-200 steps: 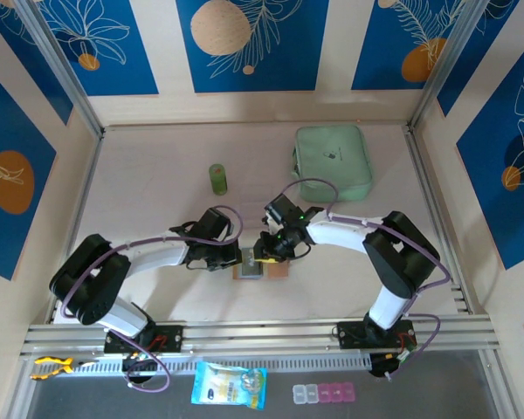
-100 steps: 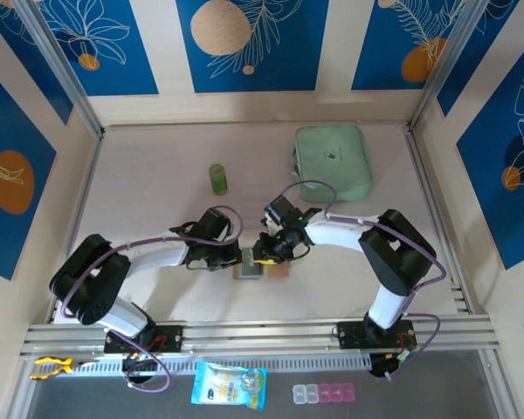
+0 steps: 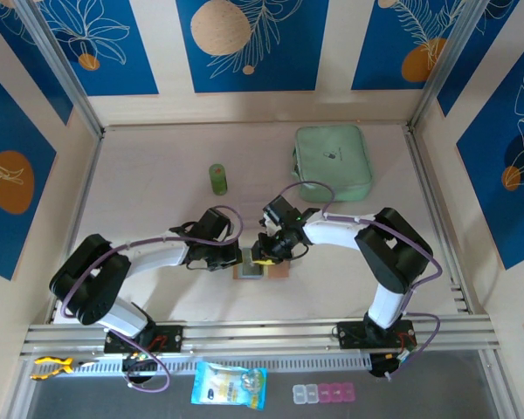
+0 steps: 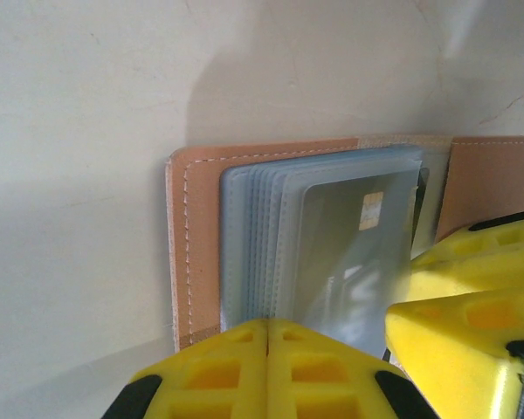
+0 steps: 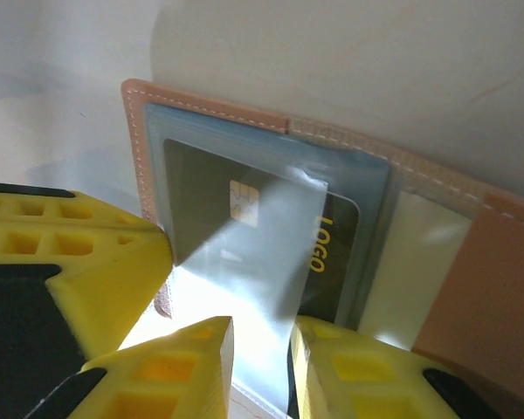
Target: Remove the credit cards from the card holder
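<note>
The card holder (image 3: 272, 272) lies open on the table between both grippers, tan leather (image 4: 196, 236) with a stack of clear grey sleeves. A dark grey credit card (image 5: 210, 188) with a gold chip and the word LOGO sits in the top sleeve, also seen as the credit card (image 4: 349, 236) in the left wrist view. My left gripper (image 4: 267, 330) is shut, its tip pressing on the near edge of the sleeves. My right gripper (image 5: 260, 367) stands slightly open over the shiny top sleeve, a finger (image 5: 341, 367) on each side of a pale strip of it.
A mint-green zip pouch (image 3: 332, 161) lies at the back right and a small green cylinder (image 3: 217, 178) at the back left. In front of the table edge lie a printed packet (image 3: 230, 384) and pill boxes (image 3: 323, 394).
The right arm has crept slightly to the left toward the holder. The left gripper and the holder have stayed in place.
</note>
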